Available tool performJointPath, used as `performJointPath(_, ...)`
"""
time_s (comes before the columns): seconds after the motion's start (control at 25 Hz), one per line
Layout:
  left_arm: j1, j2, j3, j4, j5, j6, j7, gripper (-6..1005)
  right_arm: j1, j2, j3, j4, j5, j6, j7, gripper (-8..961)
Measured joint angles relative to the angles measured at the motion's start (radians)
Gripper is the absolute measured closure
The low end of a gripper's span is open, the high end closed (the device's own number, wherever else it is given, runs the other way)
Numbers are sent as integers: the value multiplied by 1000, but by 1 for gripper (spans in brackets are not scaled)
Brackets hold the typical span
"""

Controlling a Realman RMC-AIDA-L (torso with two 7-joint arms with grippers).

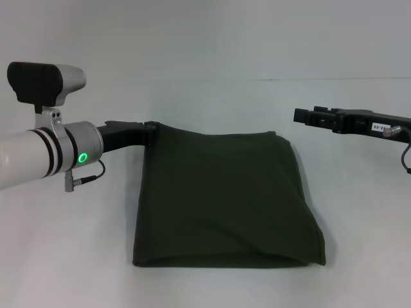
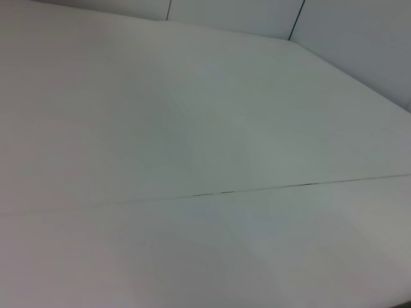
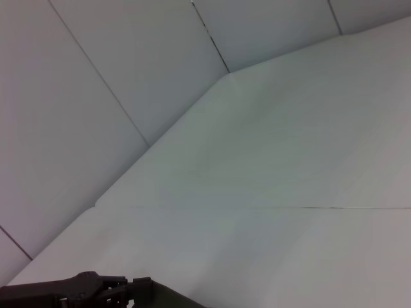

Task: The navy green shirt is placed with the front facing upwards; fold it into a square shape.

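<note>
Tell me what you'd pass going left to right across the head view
Left arm's white forearm with its green light → left gripper, at the far left corner of the shirt → navy green shirt, folded into a rough square on the table → bare gap → right gripper, clear of the cloth.

Folded navy green shirt (image 1: 225,199) on white table (image 1: 205,102), left hand (image 1: 149,128) at its far-left corner, right hand (image 1: 302,117) apart.

A plain white table (image 1: 212,51) fills the scene, evenly lit, a thin dark seam (image 2: 257,190) running across its top. Behind it stand pale wall panels (image 3: 115,77), split by narrow dark joints, meeting the tabletop's far edge.
</note>
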Motion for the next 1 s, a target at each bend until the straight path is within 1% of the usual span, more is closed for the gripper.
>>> performJointPath(0.28, -8, 1, -1, -2, -3, 0, -16, 957, 2, 4, 0, 0, 1, 0, -3, 235)
performJointPath(0.64, -19, 7, -1, -3, 2, 0, -49, 958, -2, 7, 2, 1, -1, 22, -5, 234)
performJointPath(1.0, -39, 11, 2, 1, 2, 0, -77, 960, -3, 1, 0, 3, -2, 25, -4, 235)
